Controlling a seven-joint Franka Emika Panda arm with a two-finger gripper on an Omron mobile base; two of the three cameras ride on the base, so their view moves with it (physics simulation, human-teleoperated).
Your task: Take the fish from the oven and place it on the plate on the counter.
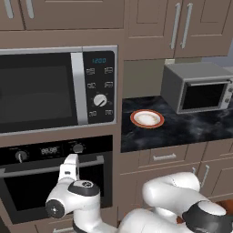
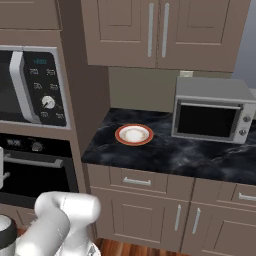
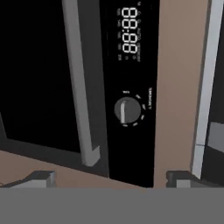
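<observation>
**kitchen_bot_fan:** Down at the oven (image 1: 54, 179), the gripper (image 1: 69, 169) is just short of the silver bar handle (image 1: 52, 167), near its right end, and the door is shut. In the hand view the camera is rolled, so the handle (image 3: 78, 83) runs up the frame, with a knob (image 3: 127, 110) and the digital display (image 3: 129, 37) just beside it. Jaws are spread wide, nothing between them, and the finger tips (image 3: 41, 178) sit apart at the bottom.

**panda_wrangler:** So the step is opening the door, I'd guess. Best bet: get the bar squarely between both fingers before closing, then pull out and down along the hinge arc instead of straight back, or the grip may slip off.

**kitchen_bot_fan:** And the fish?

**panda_wrangler:** Presumably behind that dark glass; can't see it, so no telling which way it points or how its long axis lies. Worth checking once the door drops, since a slender fish wants pinching across its narrow width. The plate (image 1: 147, 119) waits on the counter (image 1: 200, 127), near the toaster oven (image 1: 198, 88), below-right of the microwave (image 1: 50, 91).
</observation>
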